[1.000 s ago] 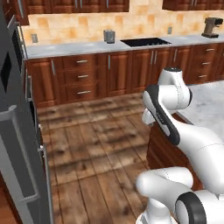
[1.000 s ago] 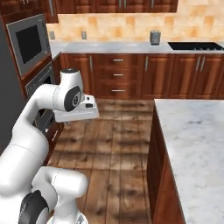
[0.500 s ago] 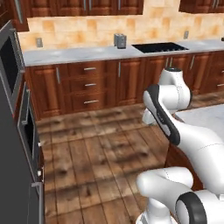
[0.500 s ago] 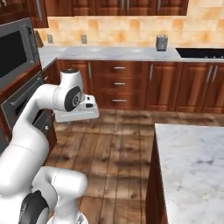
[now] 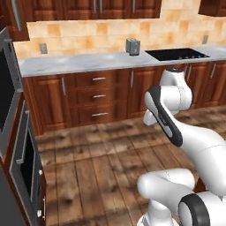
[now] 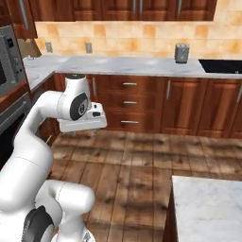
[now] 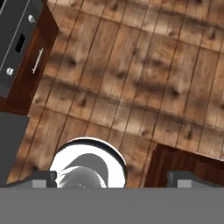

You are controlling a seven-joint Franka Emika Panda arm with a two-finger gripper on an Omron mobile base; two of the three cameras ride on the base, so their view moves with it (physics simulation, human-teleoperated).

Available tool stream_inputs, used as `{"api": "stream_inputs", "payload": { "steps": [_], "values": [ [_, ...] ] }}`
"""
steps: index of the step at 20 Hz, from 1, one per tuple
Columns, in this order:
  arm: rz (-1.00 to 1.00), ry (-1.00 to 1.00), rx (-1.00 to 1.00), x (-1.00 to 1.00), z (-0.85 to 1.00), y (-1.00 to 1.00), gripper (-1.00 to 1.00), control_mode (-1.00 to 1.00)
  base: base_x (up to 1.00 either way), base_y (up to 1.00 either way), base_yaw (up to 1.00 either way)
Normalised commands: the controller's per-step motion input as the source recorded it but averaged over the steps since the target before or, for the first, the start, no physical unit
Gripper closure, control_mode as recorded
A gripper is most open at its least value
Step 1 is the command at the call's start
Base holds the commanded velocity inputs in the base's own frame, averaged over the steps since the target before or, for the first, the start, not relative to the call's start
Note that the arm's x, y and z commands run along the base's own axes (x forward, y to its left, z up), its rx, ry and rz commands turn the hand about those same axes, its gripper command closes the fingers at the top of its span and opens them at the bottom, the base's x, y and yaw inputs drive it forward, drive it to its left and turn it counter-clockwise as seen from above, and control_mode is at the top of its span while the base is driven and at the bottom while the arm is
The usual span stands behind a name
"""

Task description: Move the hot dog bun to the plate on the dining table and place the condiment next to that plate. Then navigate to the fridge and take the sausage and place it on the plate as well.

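My gripper (image 7: 116, 178) hangs over the wooden floor, and its two dark fingertips (image 7: 43, 178) stand wide apart with nothing held between them. The arm is folded close to the base, with the hand (image 6: 83, 125) at chest height above the floor. A corner of the dining table's marble top (image 6: 208, 208) shows at the lower right of the right base view. Its dark side panel (image 7: 183, 162) lies beside the gripper. The hot dog bun, plate, condiment and sausage are out of view.
A marble counter on wooden cabinets (image 5: 88, 62) runs along the back wall with a grey toaster (image 5: 133, 46) and a black cooktop (image 5: 176, 54). A built-in oven stack (image 5: 17, 145) stands on the left. Bare wooden floor (image 5: 88, 167) lies ahead.
The whole picture has shifted, so the base has moved: the back counter has come closer and slid right. Less of the dining table shows. The arm's pose and the open gripper are unchanged.
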Motion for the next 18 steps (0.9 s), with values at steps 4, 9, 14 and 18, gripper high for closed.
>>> {"api": "stream_inputs", "payload": {
  "steps": [4,9,14,18],
  "values": [
    [0.00,0.00,0.00,0.00,0.00,0.00,-1.00,1.00,1.00,0.00,0.06],
    [0.00,0.00,0.00,0.00,0.00,0.00,-1.00,1.00,1.00,-0.01,0.08],
    [0.00,0.00,0.00,0.00,0.00,0.00,-1.00,1.00,1.00,-0.01,0.11],
    [0.00,0.00,0.00,0.00,0.00,0.00,-1.00,1.00,1.00,-0.15,0.28]
  ]
}}
